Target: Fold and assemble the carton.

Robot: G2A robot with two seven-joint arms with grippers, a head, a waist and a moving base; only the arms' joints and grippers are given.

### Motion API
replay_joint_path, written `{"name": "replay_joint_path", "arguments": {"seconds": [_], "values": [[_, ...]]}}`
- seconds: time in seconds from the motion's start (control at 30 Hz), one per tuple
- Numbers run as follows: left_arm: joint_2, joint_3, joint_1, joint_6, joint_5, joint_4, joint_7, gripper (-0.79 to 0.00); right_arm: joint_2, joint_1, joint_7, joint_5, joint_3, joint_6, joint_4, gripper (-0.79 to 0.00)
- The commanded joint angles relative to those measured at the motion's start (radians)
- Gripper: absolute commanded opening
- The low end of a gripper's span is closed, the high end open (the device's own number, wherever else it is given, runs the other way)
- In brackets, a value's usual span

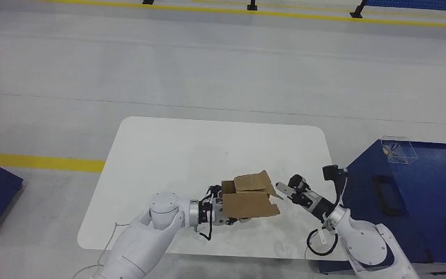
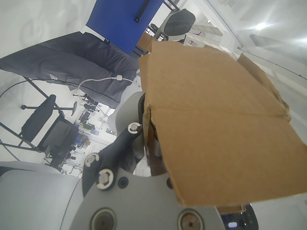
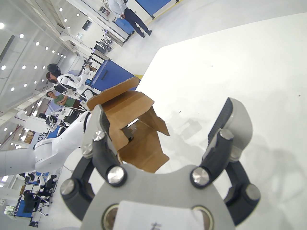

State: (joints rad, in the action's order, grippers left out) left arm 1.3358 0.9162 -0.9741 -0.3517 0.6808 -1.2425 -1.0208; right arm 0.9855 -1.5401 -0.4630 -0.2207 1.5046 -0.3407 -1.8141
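My left claw (image 1: 216, 210) clamps the left wall of the brown cardboard carton (image 1: 251, 199), steadying it above the white table (image 1: 174, 153), near edge; my right claw (image 1: 288, 187), spread apart, flanks its right flap, likely for folding.

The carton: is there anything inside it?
Through the open end of the carton, the right wrist view shows bare brown cardboard walls and loose flaps, with no contents visible. There is a dark gap at the middle. The flaps cover whatever lies deeper, so I cannot tell what is there.
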Motion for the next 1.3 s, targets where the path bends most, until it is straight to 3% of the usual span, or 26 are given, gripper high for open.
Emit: {"name": "replay_joint_path", "arguments": {"seconds": [0.0, 0.63, 0.93, 1.17, 1.27], "values": [[-0.002, -0.001, -0.002, 0.019, -0.017, -0.006, 0.003, -0.785, 0.002, 0.009, 0.001, -0.016, -0.012, 0.009, 0.01, 0.0], [-0.014, 0.008, -0.026, 0.067, -0.054, -0.043, 0.013, -0.785, 0.021, 0.073, -0.032, -0.053, -0.137, 0.026, 0.061, 0.0], [-0.016, 0.014, -0.037, 0.081, -0.068, -0.062, 0.061, -0.785, 0.018, 0.063, -0.042, -0.037, -0.096, 0.018, 0.043, 0.0], [-0.02, 0.071, -0.078, 0.209, -0.053, -0.094, 0.196, -0.785, 0.012, 0.016, 0.008, 0.005, -0.002, -0.029, -0.003, 0.0], [-0.02, 0.077, -0.09, 0.254, -0.073, -0.102, 0.225, -0.785, 0.01, -0.017, 0.044, -0.06, 0.031, -0.023, -0.024, 0.0]]}}
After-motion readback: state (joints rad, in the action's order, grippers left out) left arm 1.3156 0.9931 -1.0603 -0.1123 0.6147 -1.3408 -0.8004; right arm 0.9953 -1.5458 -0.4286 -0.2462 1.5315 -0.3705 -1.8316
